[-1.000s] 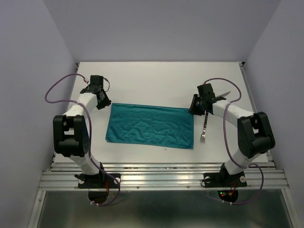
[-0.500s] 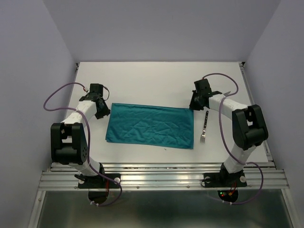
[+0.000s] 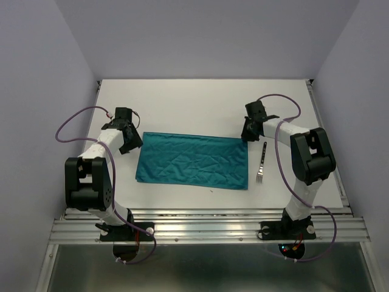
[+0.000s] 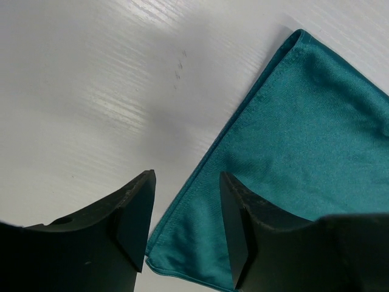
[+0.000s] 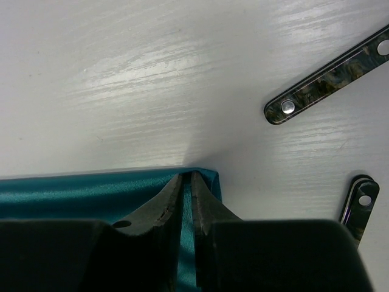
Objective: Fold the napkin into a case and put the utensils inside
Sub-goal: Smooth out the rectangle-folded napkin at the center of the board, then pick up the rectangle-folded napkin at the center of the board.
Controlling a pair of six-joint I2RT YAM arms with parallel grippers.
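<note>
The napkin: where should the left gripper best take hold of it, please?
I'd grip the napkin at the middle of its left edge, from the left: it lies flat, and that hem runs between the fingers of the open left gripper, with the right gripper pinched on the far right corner.

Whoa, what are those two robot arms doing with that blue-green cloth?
They are getting ready to fold the napkin, which lies flat on the white table as a long rectangle. The right gripper has its jaws pinched shut on the napkin's far right corner. The left gripper is at the middle of the left edge, jaws open on either side of the cloth's edge, not gripping it. The fork lies on the table just right of the napkin, not yet tucked in.
</note>
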